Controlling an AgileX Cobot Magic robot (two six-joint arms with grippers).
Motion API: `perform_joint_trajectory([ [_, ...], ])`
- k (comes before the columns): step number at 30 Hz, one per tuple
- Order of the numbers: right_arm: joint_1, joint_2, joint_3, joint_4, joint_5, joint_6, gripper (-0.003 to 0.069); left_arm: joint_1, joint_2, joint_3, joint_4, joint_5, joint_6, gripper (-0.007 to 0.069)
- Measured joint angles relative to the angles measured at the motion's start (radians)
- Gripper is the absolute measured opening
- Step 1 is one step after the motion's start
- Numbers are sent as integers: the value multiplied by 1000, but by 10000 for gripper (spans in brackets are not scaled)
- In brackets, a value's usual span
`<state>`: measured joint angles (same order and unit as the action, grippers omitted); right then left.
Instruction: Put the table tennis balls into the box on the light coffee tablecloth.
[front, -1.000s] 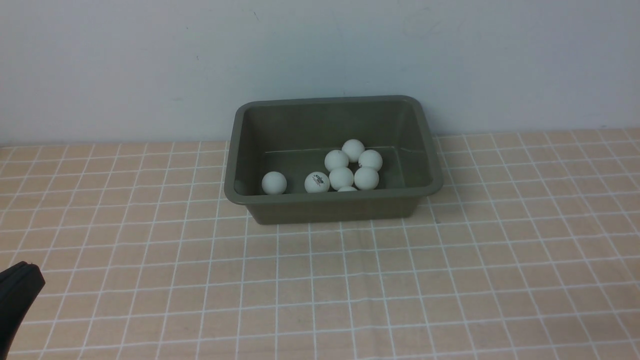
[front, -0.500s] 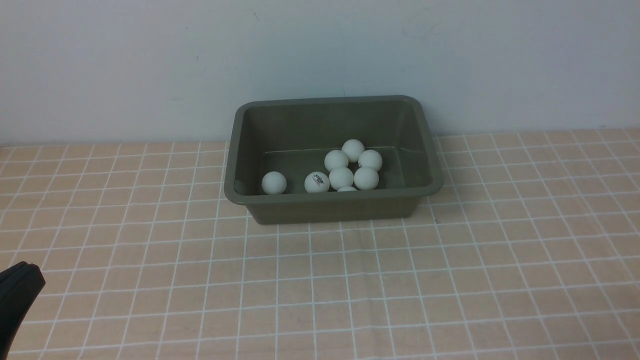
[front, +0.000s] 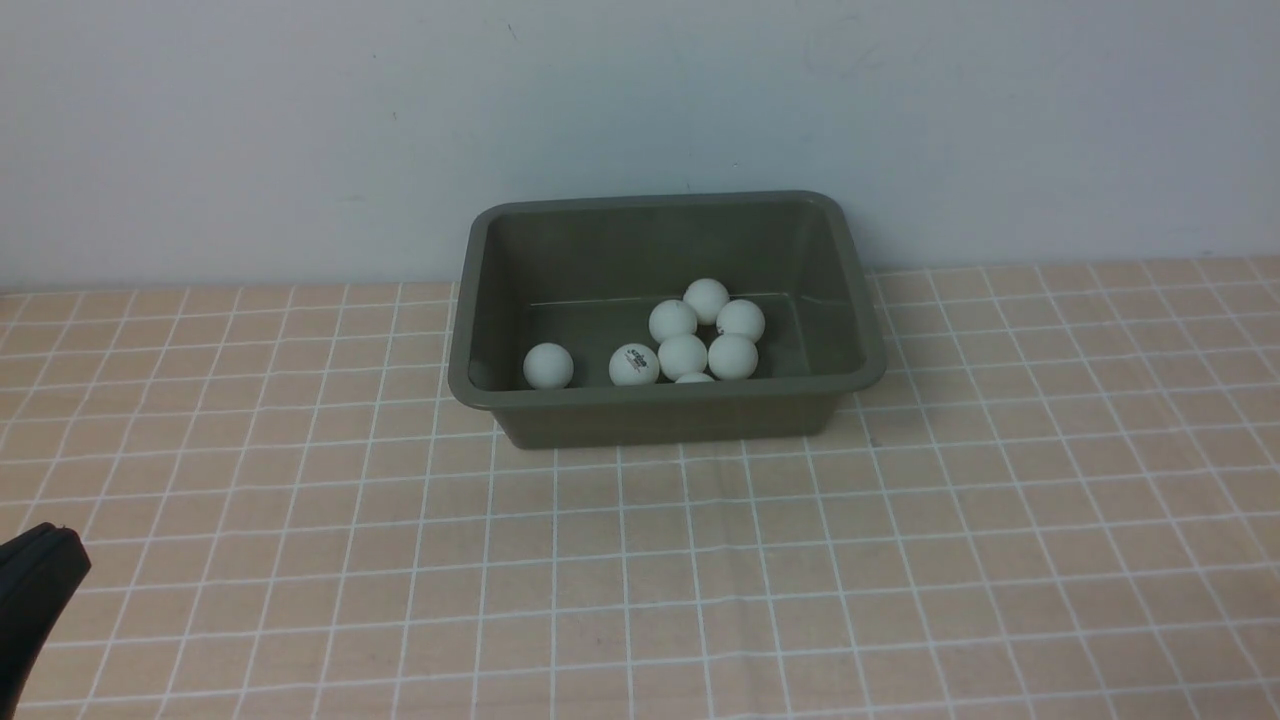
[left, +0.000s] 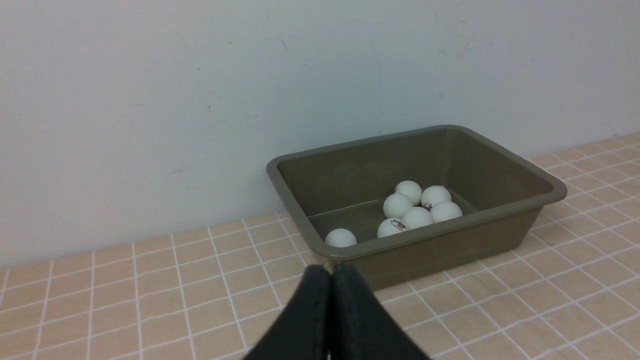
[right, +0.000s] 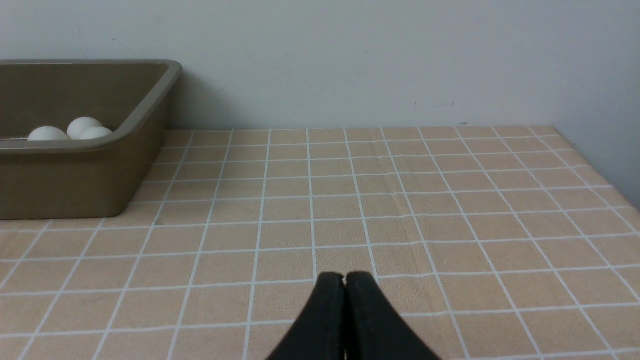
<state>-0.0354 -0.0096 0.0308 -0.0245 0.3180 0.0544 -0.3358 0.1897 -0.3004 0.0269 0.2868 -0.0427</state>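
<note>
The dark olive-green box (front: 660, 398) stands against the wall on the light coffee tablecloth (front: 700, 560). Several white table tennis balls (front: 705, 335) lie inside it, most in a cluster toward its right half, one apart (front: 548, 366) near the left front corner. The left wrist view shows the box (left: 450, 240) with balls (left: 417, 207) in it, and my left gripper (left: 331, 272) shut and empty, short of the box's near wall. In the front view only a black part of the left gripper (front: 35, 590) shows at the lower left edge. My right gripper (right: 344, 278) is shut with nothing in it, over bare cloth to the right of the box (right: 75, 175).
A plain pale wall (front: 640, 100) rises right behind the box. The cloth's right edge (right: 595, 170) shows in the right wrist view. No balls lie on the cloth in any view.
</note>
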Motion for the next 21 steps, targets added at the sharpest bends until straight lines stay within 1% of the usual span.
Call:
perform_joint_trajectory([
  [4, 0, 0, 0, 0, 1, 0, -17, 4, -8, 3, 19, 8, 15, -55],
  [6, 0, 0, 0, 0, 1, 0, -17, 26, -33, 17, 33, 19, 27, -55],
  [8, 0, 0, 0, 0, 2, 0, -17, 74, -68, 45, 47, 22, 34, -55],
  [10, 0, 0, 0, 0, 3, 0, -17, 147, -108, 98, 57, 22, 37, -55],
  [14, 0, 0, 0, 0, 5, 0, -17, 230, -148, 162, 57, 22, 36, -55],
  [15, 0, 0, 0, 0, 5, 0, -17, 268, -167, 192, 57, 26, 32, -55],
  [16, 0, 0, 0, 0, 5, 0, -17, 272, -169, 192, 57, 26, 32, -55],
  [19, 0, 0, 0, 0, 12, 0, -17, 341, -199, 238, 57, 27, 29, -55],
  [21, 0, 0, 0, 0, 12, 0, -17, 362, -199, 259, 57, 30, 28, -55],
])
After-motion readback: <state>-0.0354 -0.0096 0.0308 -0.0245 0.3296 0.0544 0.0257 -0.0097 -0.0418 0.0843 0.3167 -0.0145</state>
